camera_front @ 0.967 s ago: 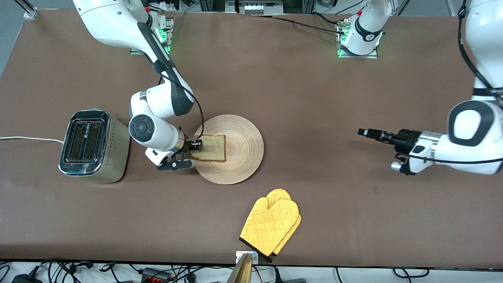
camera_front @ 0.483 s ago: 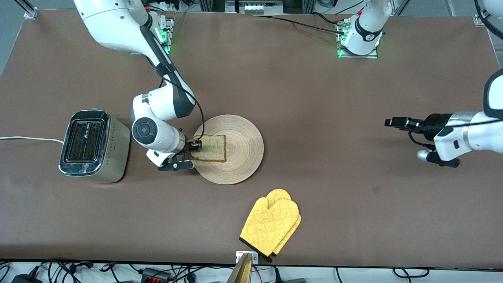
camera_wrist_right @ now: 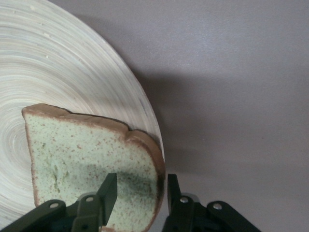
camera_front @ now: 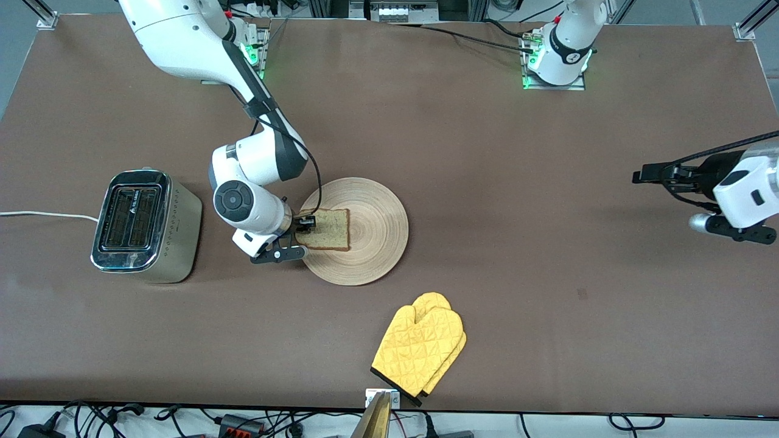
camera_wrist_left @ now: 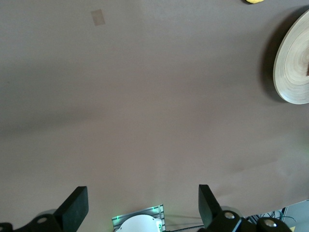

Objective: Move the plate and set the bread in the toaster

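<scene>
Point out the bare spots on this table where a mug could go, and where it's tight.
Bare: the stretch between the plate and the left tool, open over bare table; also between the mitt and the toaster. Tight: between toaster and plate, where the right tool straddles the bread's edge.

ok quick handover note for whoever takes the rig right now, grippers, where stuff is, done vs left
Right gripper: down at the bread, fingers either side of its crust edge, closing; firm grip not clear.
Left gripper: open, empty, over bare table at the left arm's end, waiting.
Bread lies flat on the plate, mid-table. Toaster at the right arm's end, both slots empty. Yellow oven mitt nearer the front camera than the plate.
Done: nothing confirmed beyond the reach to the bread.
Left: lift bread, drop it into a slot.
</scene>
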Controlling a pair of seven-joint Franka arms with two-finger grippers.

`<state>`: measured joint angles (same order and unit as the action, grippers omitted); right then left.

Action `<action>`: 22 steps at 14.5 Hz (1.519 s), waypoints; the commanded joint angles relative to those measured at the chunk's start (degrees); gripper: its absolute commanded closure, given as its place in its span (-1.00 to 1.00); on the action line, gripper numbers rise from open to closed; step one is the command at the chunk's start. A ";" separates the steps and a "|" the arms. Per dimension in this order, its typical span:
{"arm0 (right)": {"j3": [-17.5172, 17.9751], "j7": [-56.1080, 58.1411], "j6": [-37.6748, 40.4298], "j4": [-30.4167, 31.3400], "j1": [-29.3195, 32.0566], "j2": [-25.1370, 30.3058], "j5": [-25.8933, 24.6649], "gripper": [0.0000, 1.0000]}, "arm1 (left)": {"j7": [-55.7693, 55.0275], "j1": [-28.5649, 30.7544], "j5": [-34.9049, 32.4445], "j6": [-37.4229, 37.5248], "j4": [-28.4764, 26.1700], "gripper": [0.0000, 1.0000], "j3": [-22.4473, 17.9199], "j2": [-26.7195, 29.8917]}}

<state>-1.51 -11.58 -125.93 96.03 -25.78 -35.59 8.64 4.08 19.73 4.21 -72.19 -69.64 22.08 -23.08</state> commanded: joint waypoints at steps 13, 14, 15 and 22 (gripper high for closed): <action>-0.42 -0.90 1.74 -3.04 -0.58 -0.97 -5.91 1.00 | -12.25 -1.18 -6.59 0.91 -3.47 -1.00 0.77 8.83; -0.42 -0.99 2.09 -3.48 -0.58 -0.97 -6.44 1.00 | -12.25 -0.92 -6.59 -0.48 -5.39 -1.00 0.86 10.14; -0.51 -0.99 2.35 -3.83 -0.67 -0.80 -6.96 1.00 | -12.25 -0.75 -6.59 -2.58 -8.98 -1.00 0.95 12.42; -0.69 -1.08 26.83 -21.82 0.12 1.40 -12.49 1.00 | -11.90 -6.43 -5.88 -11.48 -23.08 -1.00 -4.73 22.64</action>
<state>-2.18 -11.60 -108.21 81.35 -25.75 -34.44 -0.86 -7.81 17.22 -1.11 -81.89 -89.44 21.58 -3.05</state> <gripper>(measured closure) 0.969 0.000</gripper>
